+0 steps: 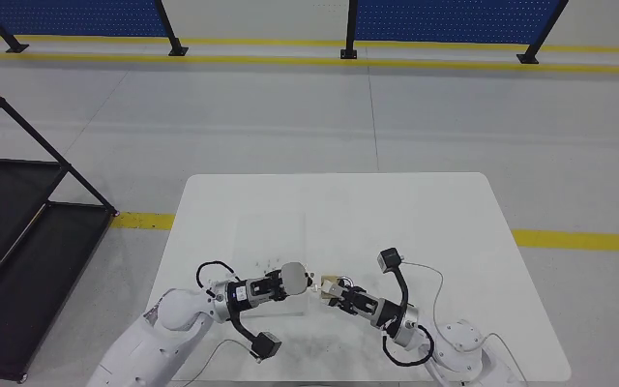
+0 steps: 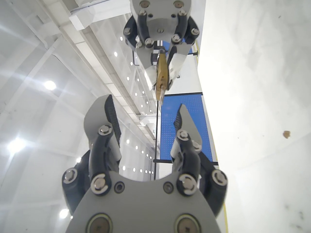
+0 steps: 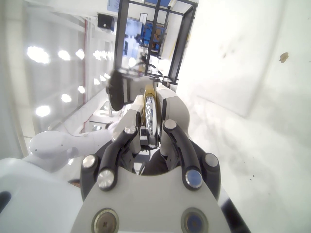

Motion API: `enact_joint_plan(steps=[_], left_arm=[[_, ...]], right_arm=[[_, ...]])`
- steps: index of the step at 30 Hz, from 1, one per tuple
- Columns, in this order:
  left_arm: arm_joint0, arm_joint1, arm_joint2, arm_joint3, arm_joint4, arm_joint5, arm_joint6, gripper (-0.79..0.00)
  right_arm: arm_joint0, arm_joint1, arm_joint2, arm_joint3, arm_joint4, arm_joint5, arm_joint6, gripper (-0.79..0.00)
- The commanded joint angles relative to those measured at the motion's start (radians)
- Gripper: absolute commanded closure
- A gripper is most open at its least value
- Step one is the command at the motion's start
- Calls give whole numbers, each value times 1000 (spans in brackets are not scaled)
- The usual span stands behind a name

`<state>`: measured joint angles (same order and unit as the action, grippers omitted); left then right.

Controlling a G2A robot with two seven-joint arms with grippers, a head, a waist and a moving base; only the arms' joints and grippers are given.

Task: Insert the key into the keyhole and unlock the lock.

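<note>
Jaws of the left gripper [image 2: 145,105] stand wide apart and hold nothing; jaws of the right gripper [image 3: 151,99] are closed on the brass lock [image 3: 148,107].

White table [image 1: 387,213]: the 2 arms meet over about its middle in the top view, with the grippers facing tip to tip.

Grippers: the left lies at 9 o'clock of the lock and is near it but apart. The right lies at 3 o'clock and carries it, so the right arm is the nearer.

Lock: its long axis runs along the 9–3 o'clock line of the top view. Its narrow free end points into the open gap of the left jaws, roughly centred between the 2 fingers [image 2: 111,117].

Key: it cannot be told apart from the lock body. Whether the projecting silvery end is a key already seated cannot be told.

Judgement: the coming move turns on this alignment. The left jaws would need to advance toward 3 o'clock and close on the projecting end.

Brown crumb [image 2: 286,134]: on the table, well apart.
</note>
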<state>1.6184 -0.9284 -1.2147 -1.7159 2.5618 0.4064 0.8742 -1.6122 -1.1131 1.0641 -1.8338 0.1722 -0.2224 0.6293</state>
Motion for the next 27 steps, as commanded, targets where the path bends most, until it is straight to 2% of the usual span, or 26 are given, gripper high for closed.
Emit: enact_joint_plan(steps=[1,3,6,8,21,24,27], left_arm=[[3,4,-15,-7,-42,-75,19,-785],[0,9,-31,-19,-83,-183,32,-785],[-25,18,-36,-30,-148,-429,103,-785],[-46,21,-46,-23,-199,-531,113,-785],[-48,20,-44,-24,-230,-555,112,-785],[-60,25,-44,-35,-308,-696,185,-785],[-74,32,-64,-26,-395,-877,187,-785]], right_arm=[[1,0,0,4,7,-5,1,0],[2,0,-1,9,19,-14,4,0],[3,0,2,16,29,-25,5,0],[2,0,4,21,34,-25,1,0],[2,0,5,21,34,-23,-2,0],[2,0,5,21,34,-23,-2,0],[2,0,5,21,34,-23,-2,0]])
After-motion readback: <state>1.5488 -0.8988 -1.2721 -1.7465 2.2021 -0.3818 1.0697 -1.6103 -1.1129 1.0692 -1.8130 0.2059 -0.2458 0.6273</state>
